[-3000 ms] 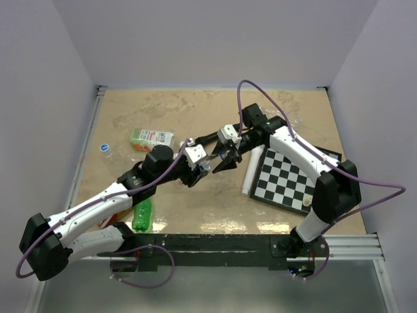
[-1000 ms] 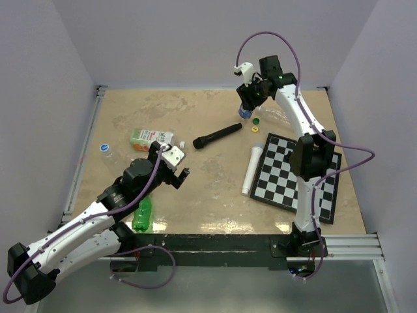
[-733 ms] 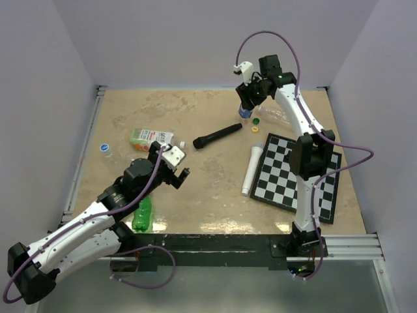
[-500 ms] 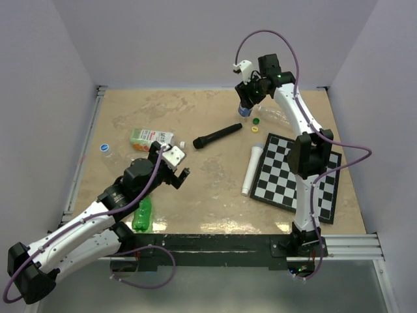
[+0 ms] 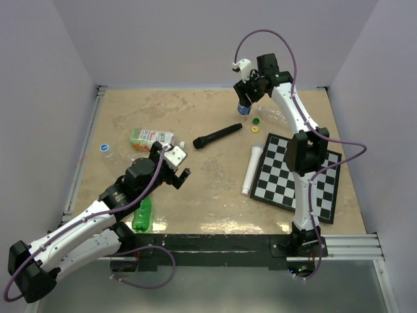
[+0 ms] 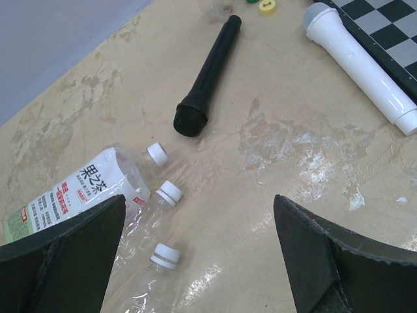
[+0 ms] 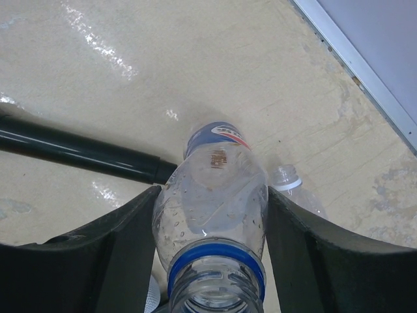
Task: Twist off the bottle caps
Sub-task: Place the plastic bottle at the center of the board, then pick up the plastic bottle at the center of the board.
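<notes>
Slippage risk: right gripper, closed on the uncapped Pepsi bottle at the far side of the table, may buckle its thin wall and drop it, while left gripper hangs wide open above three white-capped bottles.

Left end effector agape, right end effector clamped

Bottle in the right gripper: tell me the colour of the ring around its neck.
Blue ring on a clear bottle; the right wrist view shows it best.
</notes>
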